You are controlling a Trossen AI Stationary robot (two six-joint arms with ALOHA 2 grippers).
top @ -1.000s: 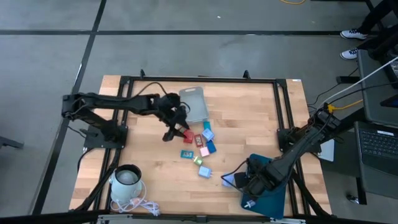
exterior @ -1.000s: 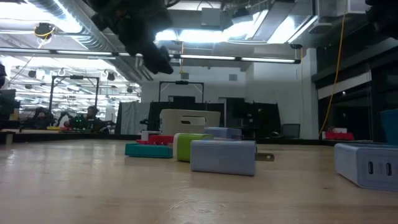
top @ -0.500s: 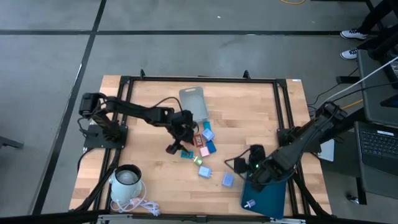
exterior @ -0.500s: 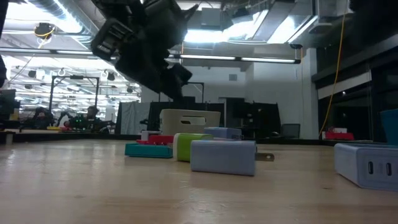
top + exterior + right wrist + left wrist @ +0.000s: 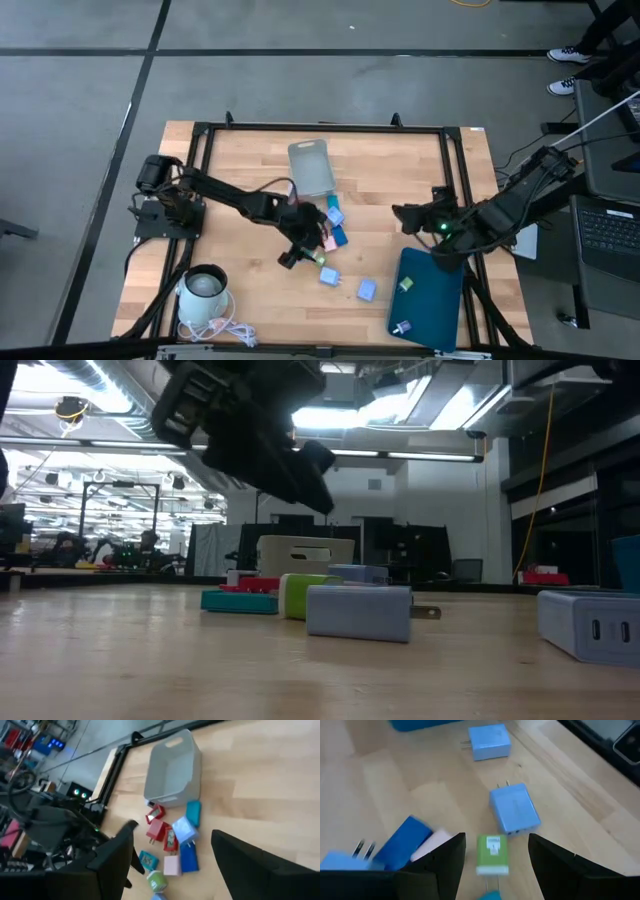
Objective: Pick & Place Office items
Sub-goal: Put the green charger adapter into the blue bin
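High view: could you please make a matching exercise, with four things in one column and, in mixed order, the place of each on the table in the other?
Things:
1. grey bin
2. dark-teal tray
3. green piece
4. white round vessel

Places, as the high view shows them:
A. right beside the open left tool
B. lower left corner of the table
C. upper middle of the table
D. lower right of the table

Pairs: 1-C, 2-D, 3-A, 4-B

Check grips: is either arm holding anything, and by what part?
Nothing held. Left gripper is open above the green charger, fingers either side, not touching. Right gripper is open and empty.
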